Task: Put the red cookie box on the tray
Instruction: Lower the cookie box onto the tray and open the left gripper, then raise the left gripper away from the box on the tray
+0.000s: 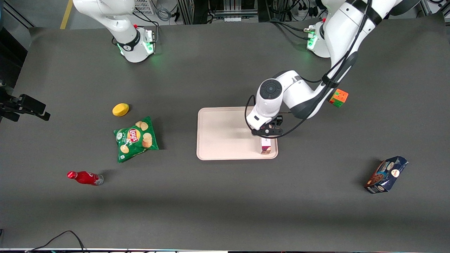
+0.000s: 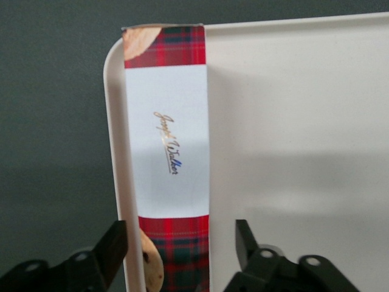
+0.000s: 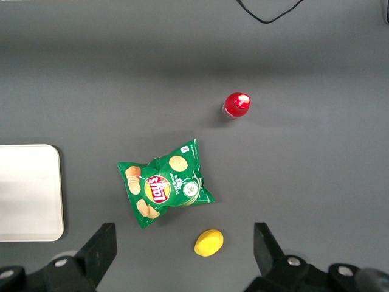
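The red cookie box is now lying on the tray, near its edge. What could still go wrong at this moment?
The red cookie box lies right along the rim of the tray, so a small push might tip it over the rim. The gripper is open, its fingers on both sides of the box; a sideways retreat could drag it, so lifting straight up seems safer.

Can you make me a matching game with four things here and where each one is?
Things:
1. red box
2. chips
3. bottle
4. tool

Places:
A. open, just above the box
B. lying nearest the front camera, parked arm's end
C. on the tray, along its rim
D. between tray and bottle, by the yellow thing

Pairs: 1-C, 2-D, 3-B, 4-A
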Robot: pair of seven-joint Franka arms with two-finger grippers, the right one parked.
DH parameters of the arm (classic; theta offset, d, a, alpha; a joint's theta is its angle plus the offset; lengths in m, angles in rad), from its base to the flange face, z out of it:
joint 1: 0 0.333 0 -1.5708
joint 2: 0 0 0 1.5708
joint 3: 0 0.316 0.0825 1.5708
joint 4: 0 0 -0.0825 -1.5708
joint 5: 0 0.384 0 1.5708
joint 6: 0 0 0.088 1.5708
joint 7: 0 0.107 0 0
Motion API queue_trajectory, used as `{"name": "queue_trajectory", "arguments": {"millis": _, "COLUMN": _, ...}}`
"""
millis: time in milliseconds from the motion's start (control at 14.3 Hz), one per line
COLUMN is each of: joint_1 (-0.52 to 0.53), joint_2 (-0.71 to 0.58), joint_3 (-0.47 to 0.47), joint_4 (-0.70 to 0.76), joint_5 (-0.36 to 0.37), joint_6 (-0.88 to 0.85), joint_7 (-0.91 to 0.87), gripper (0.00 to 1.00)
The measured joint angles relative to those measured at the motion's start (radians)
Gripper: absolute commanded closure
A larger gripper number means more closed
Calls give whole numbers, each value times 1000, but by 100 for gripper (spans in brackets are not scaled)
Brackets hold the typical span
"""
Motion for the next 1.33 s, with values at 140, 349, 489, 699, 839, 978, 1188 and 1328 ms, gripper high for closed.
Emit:
{"name": "queue_trajectory", "arguments": {"millis": 140, "joint_1": 4, "joint_2": 0, "joint_3": 0, "joint_4": 2, "joint_5": 0, "joint_6": 1, "joint_7": 0, "gripper": 0}}
{"name": "queue_trajectory", "arguments": {"millis": 349, "joint_1": 7, "joint_2": 0, "joint_3": 0, "joint_4": 7, "joint_5": 1, "joint_6": 3, "joint_7": 0, "gripper": 0}}
{"name": "queue_trajectory", "arguments": {"millis": 489, "joint_1": 7, "joint_2": 0, "joint_3": 0, "joint_4": 21, "joint_5": 1, "joint_6": 3, "joint_7": 0, "gripper": 0}}
{"name": "queue_trajectory", "arguments": {"millis": 699, "joint_1": 10, "joint_2": -2, "joint_3": -23, "joint_4": 113, "joint_5": -3, "joint_6": -81, "joint_7": -2, "gripper": 0}}
{"name": "queue_trajectory", "arguments": {"millis": 839, "joint_1": 12, "joint_2": -9, "joint_3": -77, "joint_4": 232, "joint_5": -4, "joint_6": -245, "joint_7": -2, "gripper": 0}}
{"name": "queue_trajectory", "arguments": {"millis": 978, "joint_1": 12, "joint_2": -41, "joint_3": -138, "joint_4": 364, "joint_5": -4, "joint_6": -470, "joint_7": -2, "gripper": 0}}
{"name": "queue_trajectory", "arguments": {"millis": 1188, "joint_1": 20, "joint_2": -125, "joint_3": -168, "joint_4": 527, "joint_5": -55, "joint_6": -749, "joint_7": 109, "gripper": 0}}
{"name": "queue_trajectory", "arguments": {"millis": 1328, "joint_1": 71, "joint_2": -184, "joint_3": -165, "joint_4": 606, "joint_5": -101, "joint_6": -863, "joint_7": 238, "gripper": 0}}
